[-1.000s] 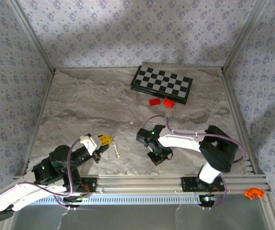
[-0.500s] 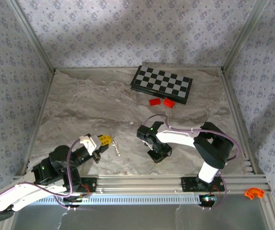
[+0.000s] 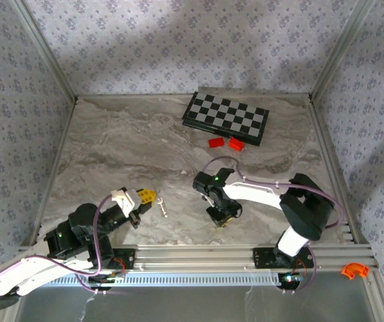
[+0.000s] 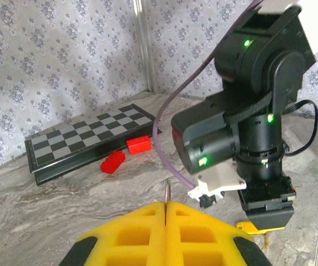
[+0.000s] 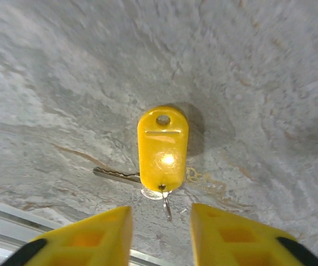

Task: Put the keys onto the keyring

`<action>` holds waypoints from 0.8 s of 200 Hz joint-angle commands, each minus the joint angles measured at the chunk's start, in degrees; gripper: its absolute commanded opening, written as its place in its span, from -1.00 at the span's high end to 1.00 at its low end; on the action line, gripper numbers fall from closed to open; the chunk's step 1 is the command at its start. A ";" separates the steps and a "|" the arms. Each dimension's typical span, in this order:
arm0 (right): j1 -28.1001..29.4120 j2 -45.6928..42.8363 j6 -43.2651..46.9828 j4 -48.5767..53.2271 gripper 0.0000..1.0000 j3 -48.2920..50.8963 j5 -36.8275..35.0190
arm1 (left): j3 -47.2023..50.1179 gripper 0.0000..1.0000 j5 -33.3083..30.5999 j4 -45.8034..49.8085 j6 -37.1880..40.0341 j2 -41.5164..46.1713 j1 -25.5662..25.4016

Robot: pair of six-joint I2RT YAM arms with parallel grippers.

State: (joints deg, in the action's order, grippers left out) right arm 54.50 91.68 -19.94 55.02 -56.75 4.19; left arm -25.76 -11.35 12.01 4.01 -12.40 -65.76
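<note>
Where yellow tag [image 5: 162,148] lies, hole end away from right gripper [image 5: 161,216], key [image 5: 116,175] crosswise

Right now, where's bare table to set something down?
Free: the table left of the chessboard, out to the wall; also right of the red blocks. Crowded: near middle, the left tool with its keyring, the right tool over the yellow tag.

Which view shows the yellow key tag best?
Right wrist: the yellow key tag lies whole and close, hole and keys visible. Left wrist catches a yellow sliver of it under the right arm; top external, a speck at most.
</note>
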 commanded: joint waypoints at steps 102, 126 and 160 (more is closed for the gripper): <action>-1.85 -32.61 -19.17 -23.66 -0.18 26.99 1.97 | -0.91 1.00 1.16 -2.53 0.41 1.33 -0.48; -1.98 -35.83 -19.21 -25.00 -0.16 29.51 2.10 | -0.93 1.00 1.25 -2.53 0.39 1.33 -0.45; -1.62 -35.87 -19.35 -27.30 -0.07 31.59 3.69 | -0.89 1.00 1.16 -2.52 0.30 1.60 -0.47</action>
State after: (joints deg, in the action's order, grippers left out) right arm 52.84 55.75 -38.02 30.15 -26.50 6.46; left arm -25.76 -11.11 11.86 3.99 -11.90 -65.76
